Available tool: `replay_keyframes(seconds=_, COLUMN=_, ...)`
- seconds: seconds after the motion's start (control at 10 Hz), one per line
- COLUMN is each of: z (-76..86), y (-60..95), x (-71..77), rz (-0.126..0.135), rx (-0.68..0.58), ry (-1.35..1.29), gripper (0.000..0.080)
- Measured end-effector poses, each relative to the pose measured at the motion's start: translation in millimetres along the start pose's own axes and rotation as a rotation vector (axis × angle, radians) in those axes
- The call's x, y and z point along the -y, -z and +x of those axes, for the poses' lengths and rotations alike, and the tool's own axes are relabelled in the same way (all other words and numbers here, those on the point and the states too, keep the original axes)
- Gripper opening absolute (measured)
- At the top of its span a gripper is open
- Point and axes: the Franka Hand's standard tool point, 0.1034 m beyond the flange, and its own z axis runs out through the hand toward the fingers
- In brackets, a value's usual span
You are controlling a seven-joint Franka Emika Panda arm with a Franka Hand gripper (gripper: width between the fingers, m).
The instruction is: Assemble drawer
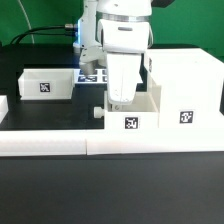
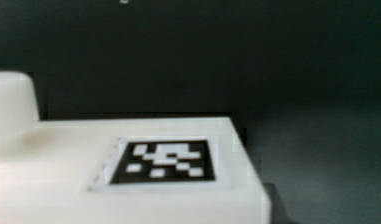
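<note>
The large boxy drawer housing (image 1: 186, 88) stands at the exterior view's right, a tag on its front. One small tray (image 1: 138, 112) sits against its left side, with its knob (image 1: 97, 112) pointing to the exterior view's left. A second small tray (image 1: 48, 83) lies at the left. My gripper (image 1: 120, 99) reaches straight down onto the middle tray's left part; its fingertips are hidden there. The wrist view shows only a white tagged surface (image 2: 169, 160) close up and a white rounded part (image 2: 9, 100), with no fingers in sight.
A long low white border rail (image 1: 60, 145) runs along the front, touching the middle tray. The marker board (image 1: 92, 74) lies behind the gripper. The table (image 1: 40, 110) is black, with green backing across the back.
</note>
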Motion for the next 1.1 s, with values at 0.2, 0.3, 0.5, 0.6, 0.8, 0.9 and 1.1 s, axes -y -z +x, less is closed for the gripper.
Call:
replay_keyframes(seconds=0.2, z=3.1, y=-0.2, x=0.7, rz=-0.001, rx=0.003, ry=0.01, gripper=0.0042)
replay_keyframes(seconds=0.3, z=2.8, y=-0.1, x=0.6, rz=0.002, rx=0.008, ry=0.02, gripper=0.0042)
replay_keyframes(seconds=0.5, z=1.6, y=0.3, x=0.4, rz=0.007, rx=0.014, ry=0.024, gripper=0.0043)
replay_keyframes(seconds=0.6, z=1.2, y=0.2, x=0.4, rz=0.007, rx=0.014, ry=0.023, gripper=0.0044)
replay_keyframes(seconds=0.8, z=1.0, y=0.2, x=0.4, rz=0.007, rx=0.014, ry=0.023, gripper=0.0044)
replay_keyframes(seconds=0.9, z=1.8, y=-0.2, x=-0.3, rz=-0.014, rx=0.008, ry=0.022, gripper=0.0044)
replay_keyframes(seconds=1.1, z=3.3, y=-0.7, x=0.4, rz=-0.012, rx=0.008, ry=0.024, gripper=0.0044)
